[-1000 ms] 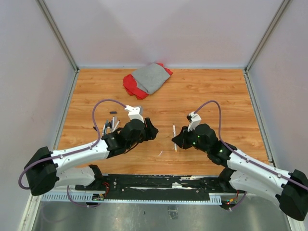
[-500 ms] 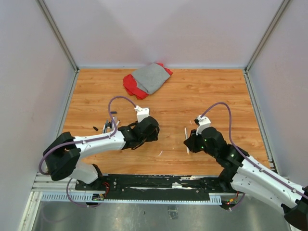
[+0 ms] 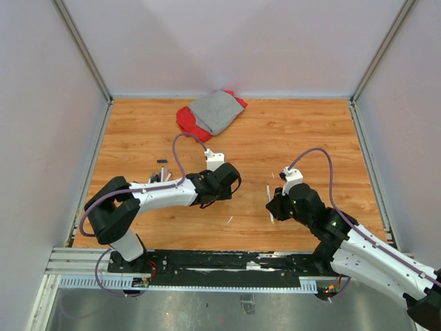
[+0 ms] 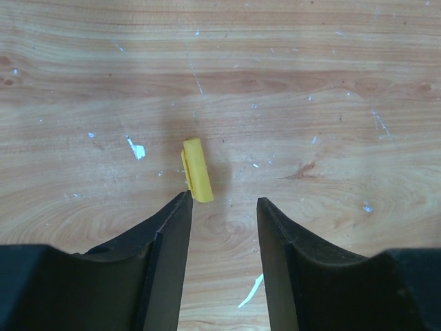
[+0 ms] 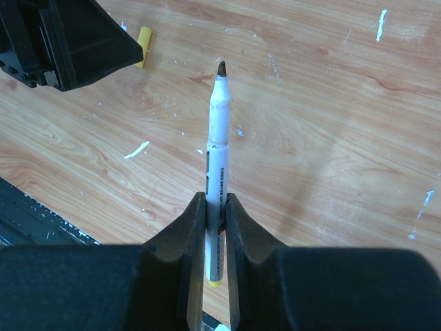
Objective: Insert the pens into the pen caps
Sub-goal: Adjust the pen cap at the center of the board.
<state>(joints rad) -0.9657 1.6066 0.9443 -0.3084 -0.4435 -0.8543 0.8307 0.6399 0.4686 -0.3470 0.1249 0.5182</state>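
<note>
Left gripper (image 4: pixel 222 203), black, two fingers: jaws apart with nothing between them, low over the wood-grain table (image 3: pixel 289 131). Position: left of the table's middle.

Short yellow plastic pen cap (image 4: pixel 196 169): lying flat on the table. It sits just off the tip of the finger on the left of the wrist view, outside the gap rather than in it. Whether finger and cap touch cannot be told. Small white scraps (image 4: pixel 136 147) are scattered close by.

Right gripper (image 5: pixel 216 207), black, two fingers: closed on a slim white-barrelled marker pen (image 5: pixel 218 117), clamped along its rear half. The dark bare tip points away from the wrist, and a yellow end shows behind the jaws. Position: right of the table's middle, well apart from the cap, which lies off to the left of the pen's line.

Step in hand, by judgement: fetching the cap that matches the yellow-ended pen. The pen is secured and the cap is not yet picked up. The next move calls for a small sideways shift so the cap sits inside the left gripper's gap. The jaws should then close on it with its mouth left free. The cap is small and light, so an off-centre pinch could flick it away.

Markings: a dark printed strip runs along the pen barrel, too small to read. No brand can be made out elsewhere.
</note>
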